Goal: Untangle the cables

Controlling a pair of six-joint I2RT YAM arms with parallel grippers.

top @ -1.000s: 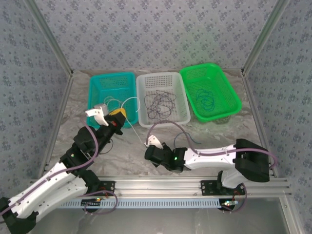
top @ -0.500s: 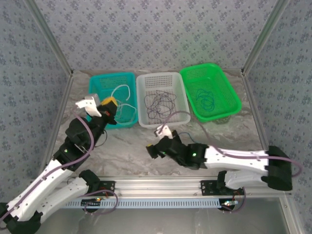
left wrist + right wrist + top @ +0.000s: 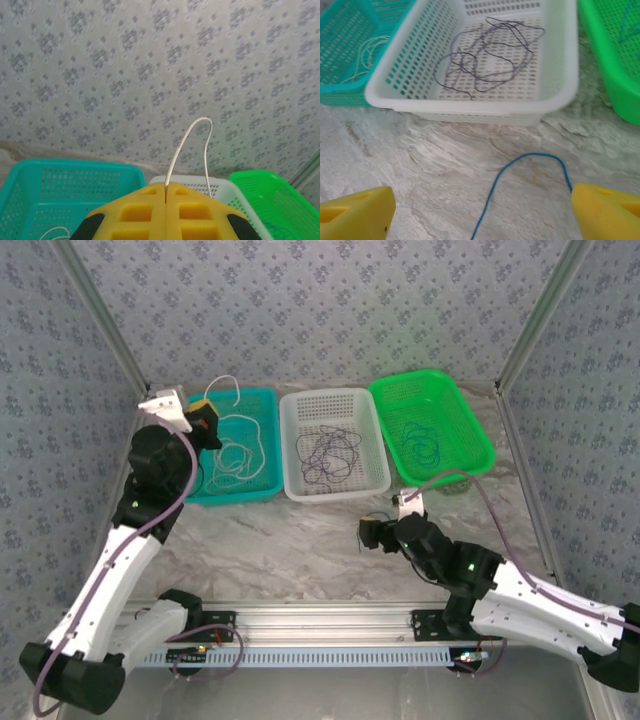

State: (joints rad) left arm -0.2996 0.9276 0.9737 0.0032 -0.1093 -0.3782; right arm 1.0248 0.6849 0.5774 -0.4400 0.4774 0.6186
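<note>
- The left gripper is raised to the left of the white basket, above the far corner of the teal basket. Its jaws are pressed together on the white cable, and a short loop stands up past the pads. We judge it holds the end high so that the limp wire can hang down and settle into the basket.
- The teal basket, just left of the white basket, has the rest of the white cable in loose curls on its floor.
- The white basket holds the dark cable alone, in a loose tangle near its middle. We think the baskets stand in a row so that each colour gets its own place.
- The right gripper is low over the table, in front of the right end of the white basket. Its jaws are wide apart, and a blue strand lies between them, apparently touching one finger. We take it as ready to close on the strand.
- The green basket, just right of the white basket, has blue loops inside. We cannot tell if the strand on the table joins them.
</note>
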